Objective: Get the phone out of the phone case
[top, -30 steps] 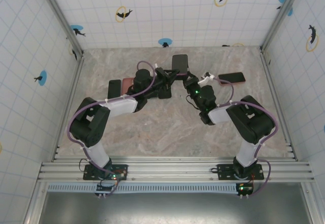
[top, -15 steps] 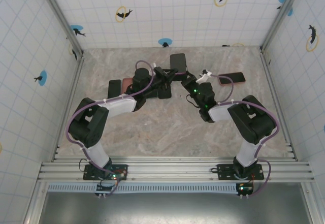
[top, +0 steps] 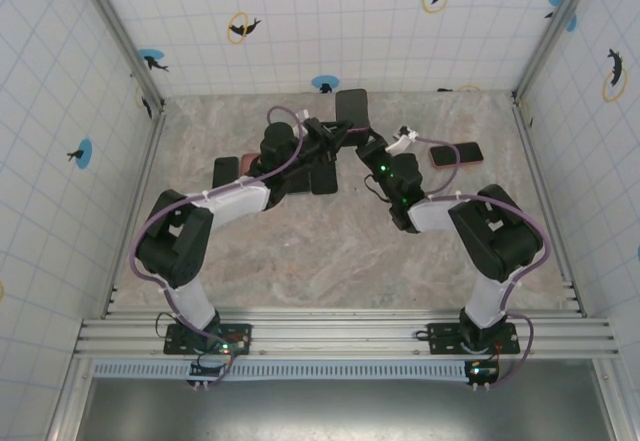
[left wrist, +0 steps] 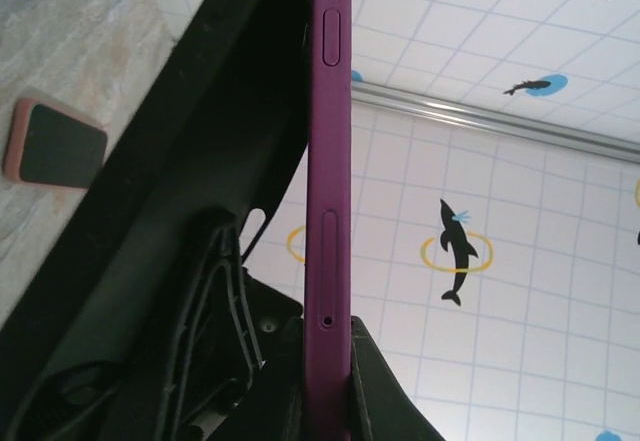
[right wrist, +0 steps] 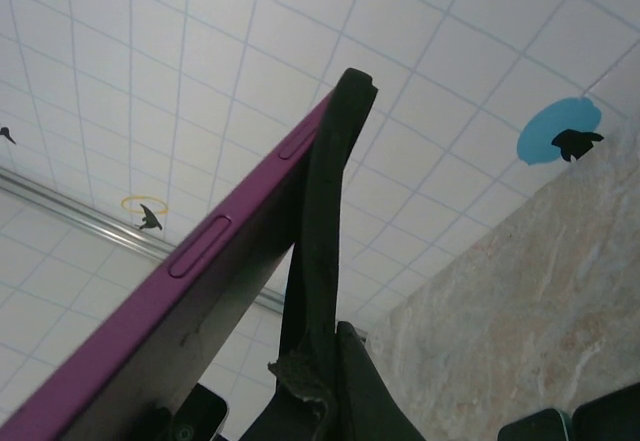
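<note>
Both grippers hold the phone (top: 352, 104) in the air over the back middle of the table. Its purple edge (left wrist: 328, 211), with side buttons and a pinhole, stands upright between the fingers of my left gripper (left wrist: 327, 346), which is shut on it. The black phone case (left wrist: 200, 161) lies along the phone's left side. In the right wrist view, the case's black rim (right wrist: 325, 211) stands bent away from the purple phone (right wrist: 200, 291). My right gripper (right wrist: 322, 381) is shut on that rim. From above, my left gripper (top: 331, 133) and right gripper (top: 367, 143) meet under the phone.
Other phones lie on the marble table (top: 320, 251): a red-edged one (top: 455, 153) at the right, a black one (top: 226, 172) and a pinkish one (top: 250, 164) at the left, and a dark one (top: 323, 176) under the arms. Tiled walls close in three sides.
Both grippers have carried the phone a little toward the back wall and higher. Both grips have stayed shut.
</note>
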